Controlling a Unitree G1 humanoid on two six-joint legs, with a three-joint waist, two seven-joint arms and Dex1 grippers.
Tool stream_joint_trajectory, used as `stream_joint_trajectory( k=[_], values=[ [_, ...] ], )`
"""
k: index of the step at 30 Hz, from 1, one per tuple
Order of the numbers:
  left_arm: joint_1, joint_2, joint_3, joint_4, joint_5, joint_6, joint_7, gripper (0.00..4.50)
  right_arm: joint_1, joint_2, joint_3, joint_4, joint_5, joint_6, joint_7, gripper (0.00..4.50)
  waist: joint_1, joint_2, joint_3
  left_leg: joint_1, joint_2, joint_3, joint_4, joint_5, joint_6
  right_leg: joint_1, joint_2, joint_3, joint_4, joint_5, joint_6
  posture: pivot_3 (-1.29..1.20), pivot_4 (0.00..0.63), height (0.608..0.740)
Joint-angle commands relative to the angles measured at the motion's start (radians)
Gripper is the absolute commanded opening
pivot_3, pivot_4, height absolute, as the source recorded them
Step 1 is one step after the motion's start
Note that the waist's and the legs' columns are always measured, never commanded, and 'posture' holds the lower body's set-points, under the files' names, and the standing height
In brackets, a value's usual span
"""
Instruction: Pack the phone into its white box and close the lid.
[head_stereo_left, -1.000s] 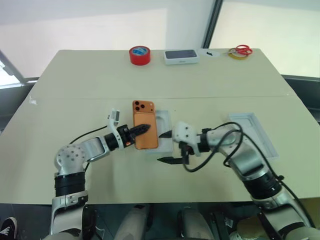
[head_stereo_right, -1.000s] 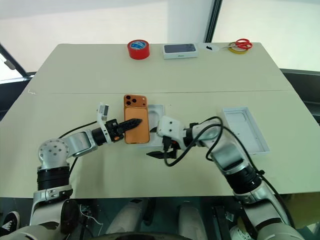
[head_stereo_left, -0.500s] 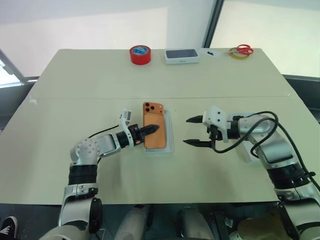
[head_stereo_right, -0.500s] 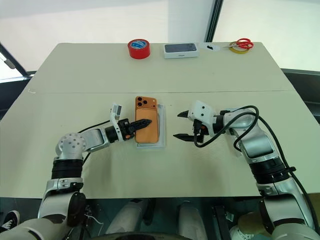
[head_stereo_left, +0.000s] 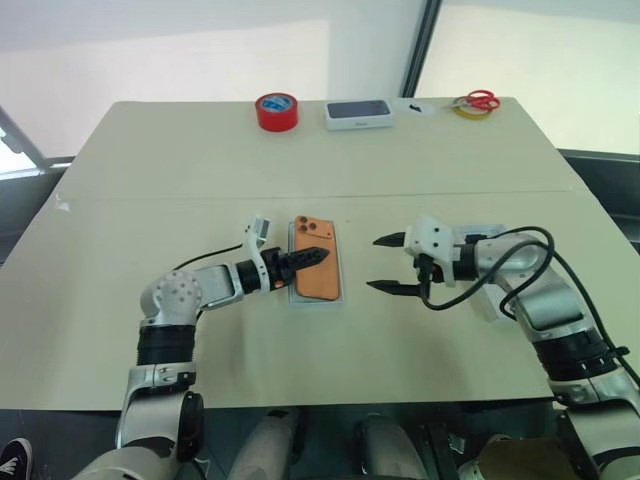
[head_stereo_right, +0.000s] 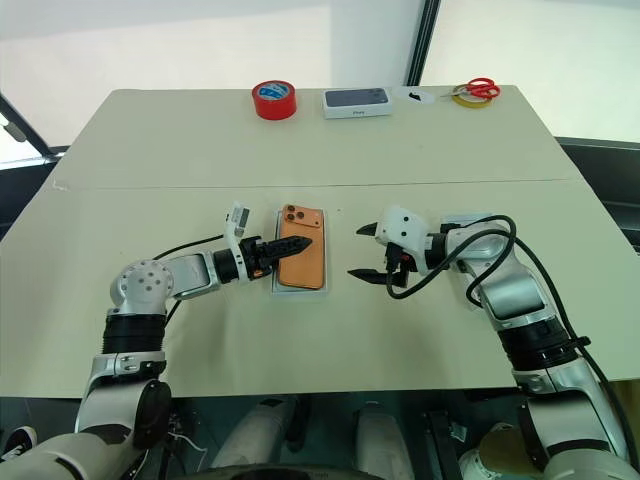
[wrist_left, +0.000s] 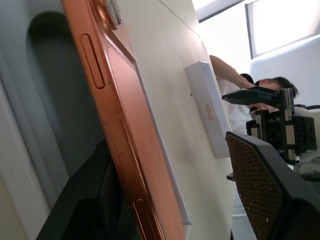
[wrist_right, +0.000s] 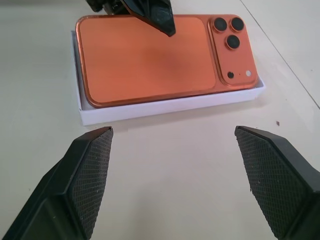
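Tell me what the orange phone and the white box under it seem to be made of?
The phone looks like metal or coated glass with a matte, satin orange finish: its back shows soft, even reflections and a smooth rounded rim, though the look leaves the exact material open. The white box seems to be matte cardboard: thin, straight, dull white walls with crisp corners.

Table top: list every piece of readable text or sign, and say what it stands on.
Closed white box with a dark phone picture, far edge of the table: small mark on its front side, too small to read.
White box lying on the table, left wrist view: short orange print on its side, too blurred to read.
Orange phone: no text visible.
Red tape roll: nothing readable.
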Motion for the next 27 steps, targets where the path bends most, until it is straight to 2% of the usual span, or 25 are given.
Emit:
stream_joint_trajectory(
  k=[1, 6, 10, 14, 17, 20, 21, 22, 23, 25, 26, 27],
  values=[
    [0.026, 0.043, 0.012, -0.066, 0.011, 0.019, 0.007, 3.24, -0.028, 0.016, 0.0, 0.003, 0.0, -0.027, -0.009, 4.09, 0.001, 0.0, 0.0, 0.0, 0.0, 0.0, 0.0, 0.0, 0.0, 0.0, 0.0, 0.0, 0.0, 0.0, 0.0, 0.0, 0.15, 0.74],
    [0.057, 0.055, 0.06, -0.115, -0.023, 0.047, 0.033, 3.24, -0.045, 0.038, -0.001, 0.017, 0.005, -0.011, -0.021, 4.09, 0.005, 0.0, 0.0, 0.0, 0.0, 0.0, 0.0, 0.0, 0.0, 0.0, 0.0, 0.0, 0.0, 0.0, 0.0, 0.0, 0.15, 0.74],
    [0.069, 0.071, 0.056, -0.139, 0.002, 0.033, 0.042, 3.24, -0.046, 0.046, 0.012, 0.023, -0.007, -0.02, -0.026, 4.09, 0.006, 0.0, 0.0, 0.0, 0.0, 0.0, 0.0, 0.0, 0.0, 0.0, 0.0, 0.0, 0.0, 0.0, 0.0, 0.0, 0.15, 0.74],
    [0.084, 0.131, 0.035, -0.174, 0.079, -0.07, 0.013, 3.24, -0.059, 0.054, 0.028, 0.063, -0.054, -0.051, -0.061, 4.09, 0.006, 0.0, 0.0, 0.0, 0.0, 0.0, 0.0, 0.0, 0.0, 0.0, 0.0, 0.0, 0.0, 0.0, 0.0, 0.0, 0.15, 0.74],
    [0.115, 0.213, -0.05, -0.185, 0.213, -0.209, -0.045, 2.38, -0.081, 0.063, 0.043, 0.127, -0.111, -0.076, -0.114, 4.09, 0.001, 0.0, 0.0, 0.0, 0.0, 0.001, 0.0, 0.0, 0.0, -0.001, 0.0, 0.001, 0.0, 0.0, 0.0, 0.0, 0.15, 0.74],
    [0.129, 0.238, -0.109, -0.18, 0.301, -0.317, -0.083, 0.82, -0.099, 0.078, 0.061, 0.179, -0.158, -0.09, -0.158, 3.18, 0.008, 0.001, 0.0, 0.0, 0.0, 0.001, -0.002, 0.0, 0.0, -0.001, 0.0, 0.001, 0.0, 0.0, -0.001, 0.0, 0.15, 0.74],
    [0.128, 0.232, -0.11, -0.171, 0.31, -0.329, -0.084, 0.3, -0.104, 0.081, 0.07, 0.195, -0.179, -0.103, -0.17, 2.68, 0.012, 0.001, 0.0, 0.0, 0.0, 0.001, -0.002, 0.0, 0.0, -0.001, 0.0, 0.001, 0.0, 0.0, -0.001, 0.0, 0.15, 0.74],
    [0.126, 0.23, -0.119, -0.167, 0.322, -0.338, -0.094, 0.0, -0.108, 0.087, 0.077, 0.209, -0.195, -0.116, -0.181, 2.16, 0.015, 0.001, 0.0, 0.0, -0.001, 0.001, -0.002, 0.0, 0.0, -0.001, -0.001, 0.001, 0.0, 0.0, -0.001, 0.0, 0.15, 0.74],
    [0.126, 0.23, -0.125, -0.167, 0.329, -0.343, -0.101, 0.0, -0.11, 0.09, 0.081, 0.216, -0.205, -0.125, -0.188, 1.66, 0.017, 0.001, 0.0, 0.0, -0.001, 0.001, -0.002, 0.0, 0.0, -0.001, -0.001, 0.001, 0.0, 0.0, -0.001, 0.0, 0.15, 0.74],
    [0.139, 0.26, -0.221, -0.164, 0.432, -0.398, -0.115, 0.0, -0.11, 0.11, 0.084, 0.212, -0.197, -0.116, -0.188, 0.49, 0.02, 0.001, 0.0, 0.0, -0.001, 0.001, -0.002, 0.0, 0.0, -0.001, -0.001, 0.001, -0.001, 0.0, 0.0, 0.0, 0.15, 0.74],
    [0.144, 0.258, -0.263, -0.158, 0.466, -0.424, -0.129, 0.0, -0.109, 0.119, 0.092, 0.208, -0.2, -0.121, -0.188, 0.05, 0.021, 0.001, 0.001, 0.0, -0.001, 0.001, -0.002, 0.0, 0.0, -0.001, -0.001, 0.001, -0.001, 0.0, 0.0, 0.0, 0.15, 0.74],
    [0.145, 0.247, -0.288, -0.153, 0.478, -0.428, -0.137, 0.0, -0.107, 0.125, 0.097, 0.204, -0.202, -0.122, -0.188, 0.05, 0.021, 0.001, 0.0, 0.0, -0.001, 0.001, -0.003, 0.0, 0.0, -0.001, -0.001, 0.001, -0.001, 0.0, 0.0, 0.0, 0.15, 0.74]
  ],
)
